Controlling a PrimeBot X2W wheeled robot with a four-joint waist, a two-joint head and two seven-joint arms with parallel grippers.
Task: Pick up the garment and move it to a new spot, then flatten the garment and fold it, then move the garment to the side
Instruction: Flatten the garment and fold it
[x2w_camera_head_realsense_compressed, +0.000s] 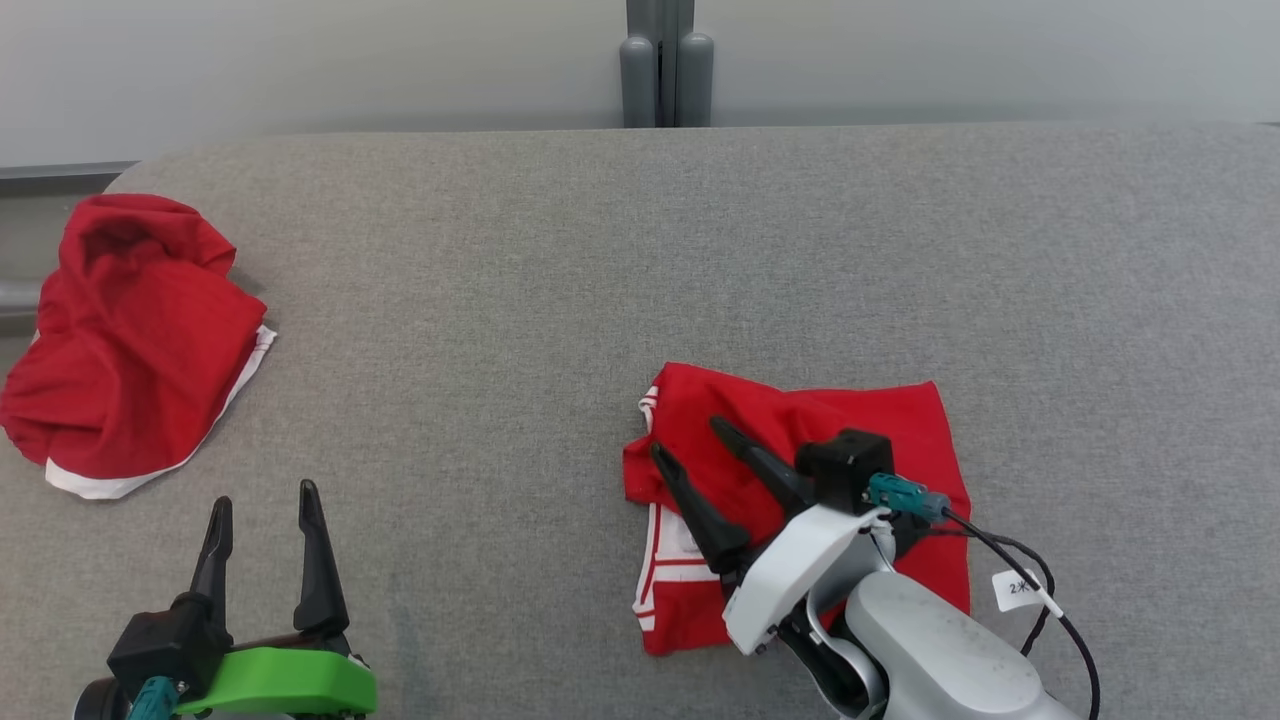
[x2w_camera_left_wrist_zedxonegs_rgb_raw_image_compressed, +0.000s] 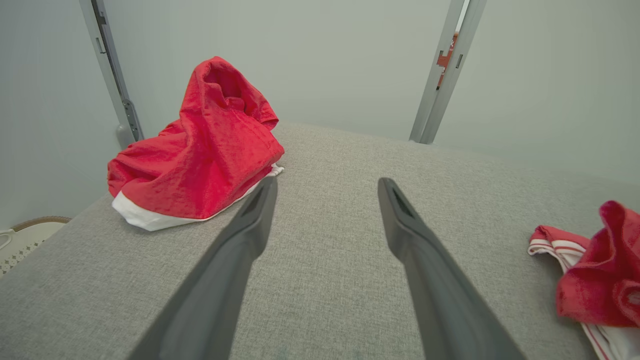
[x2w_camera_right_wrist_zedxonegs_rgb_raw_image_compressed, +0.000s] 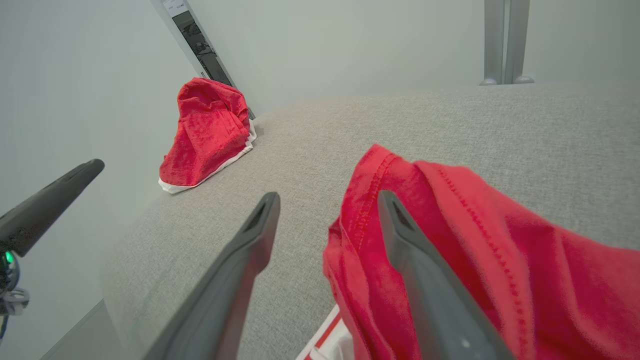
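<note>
The folded red garment (x2w_camera_head_realsense_compressed: 900, 420) is laid on the grey table (x2w_camera_head_realsense_compressed: 600, 250), right of the middle. The right gripper (x2w_camera_head_realsense_compressed: 685, 435) is held over it, fingers spread apart. The left gripper (x2w_camera_head_realsense_compressed: 265, 493) is spread open too.

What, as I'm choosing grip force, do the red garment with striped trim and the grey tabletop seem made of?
Red garment with striped trim: seemingly soft matte knit fabric; it creases and shows stitched hems. Grey tabletop: probably woven textile covering, matte, with fine heathered weave.
</note>
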